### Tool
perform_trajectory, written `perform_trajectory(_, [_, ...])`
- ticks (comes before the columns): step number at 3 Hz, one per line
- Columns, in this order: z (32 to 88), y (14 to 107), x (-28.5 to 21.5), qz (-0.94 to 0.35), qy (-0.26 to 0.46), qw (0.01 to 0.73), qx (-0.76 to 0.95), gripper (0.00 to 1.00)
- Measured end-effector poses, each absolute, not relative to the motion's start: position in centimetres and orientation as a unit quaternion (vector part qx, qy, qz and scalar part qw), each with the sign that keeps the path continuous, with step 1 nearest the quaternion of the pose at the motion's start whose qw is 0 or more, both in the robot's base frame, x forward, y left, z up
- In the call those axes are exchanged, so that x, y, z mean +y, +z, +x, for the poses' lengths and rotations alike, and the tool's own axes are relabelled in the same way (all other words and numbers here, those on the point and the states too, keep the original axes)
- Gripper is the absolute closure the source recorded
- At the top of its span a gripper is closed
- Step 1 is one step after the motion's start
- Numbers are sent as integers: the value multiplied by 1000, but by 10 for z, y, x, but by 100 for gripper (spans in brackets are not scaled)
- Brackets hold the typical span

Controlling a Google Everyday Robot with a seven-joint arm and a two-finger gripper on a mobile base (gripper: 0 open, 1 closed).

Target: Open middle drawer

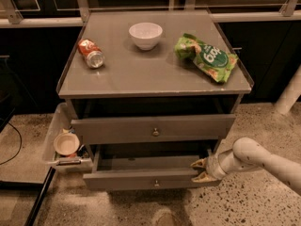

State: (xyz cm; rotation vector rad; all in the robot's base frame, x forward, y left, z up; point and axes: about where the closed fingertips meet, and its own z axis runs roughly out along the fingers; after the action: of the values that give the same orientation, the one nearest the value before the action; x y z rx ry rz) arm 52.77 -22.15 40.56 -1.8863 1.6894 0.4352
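The middle drawer [141,180] is the lower grey front with a small round knob [155,183]. It is pulled partly out, and its shallow grey tray [146,164] shows behind the front. My gripper [200,170] is at the right end of this front. One finger is behind the panel and one is in front of it, closed on the panel. My white arm [263,159] reaches in from the lower right.
A wider drawer front [153,128] sits above, with a dark gap under the tabletop [155,74]. On top are a white bowl [146,34], a tipped orange can [91,53] and a green chip bag [207,58]. A white bin [63,142] holding a bowl hangs at the left.
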Motion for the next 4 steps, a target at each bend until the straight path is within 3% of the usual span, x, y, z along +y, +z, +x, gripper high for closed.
perform_trajectory(1, [528, 406, -221, -704, 163, 282, 631, 83])
perform_trajectory(4, [517, 402, -223, -705, 174, 281, 627, 13])
